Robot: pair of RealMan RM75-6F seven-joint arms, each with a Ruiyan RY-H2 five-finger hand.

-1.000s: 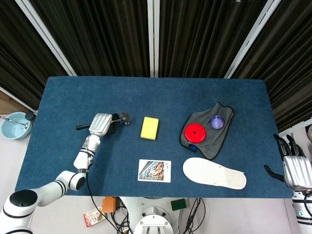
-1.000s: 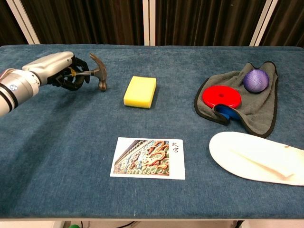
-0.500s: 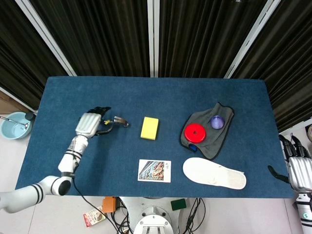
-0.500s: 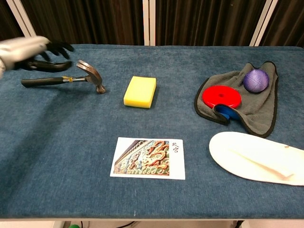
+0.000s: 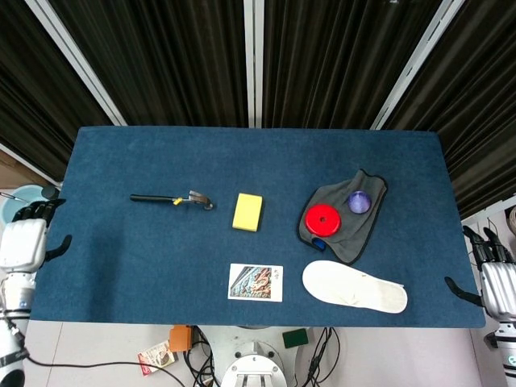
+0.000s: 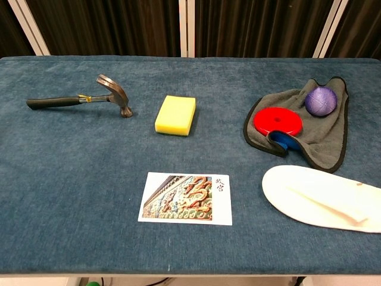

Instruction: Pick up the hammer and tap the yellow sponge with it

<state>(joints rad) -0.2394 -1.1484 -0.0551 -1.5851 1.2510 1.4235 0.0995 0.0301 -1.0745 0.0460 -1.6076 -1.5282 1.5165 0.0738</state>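
Note:
The hammer [image 5: 172,198] [image 6: 83,99] lies flat on the blue table, its black handle pointing left and its metal head toward the yellow sponge [image 5: 247,211] [image 6: 176,115] just to its right. Nothing holds the hammer. My left hand [image 5: 24,242] hangs off the table's left edge, far from the hammer, fingers apart and holding nothing. Beyond the right edge of the table my right hand [image 5: 496,278] is also empty with fingers apart. Neither hand shows in the chest view.
A grey cloth [image 5: 364,218] [image 6: 330,140] at the right carries a red disc [image 5: 323,218] and a purple ball [image 5: 359,201]. A white insole [image 5: 355,287] and a picture card [image 5: 256,282] lie near the front edge. A light blue bowl [image 5: 10,205] sits off the table at left.
My left hand let go of the hammer and drew back left, off the table. The hammer now lies flat beside the sponge. The right hand barely moved.

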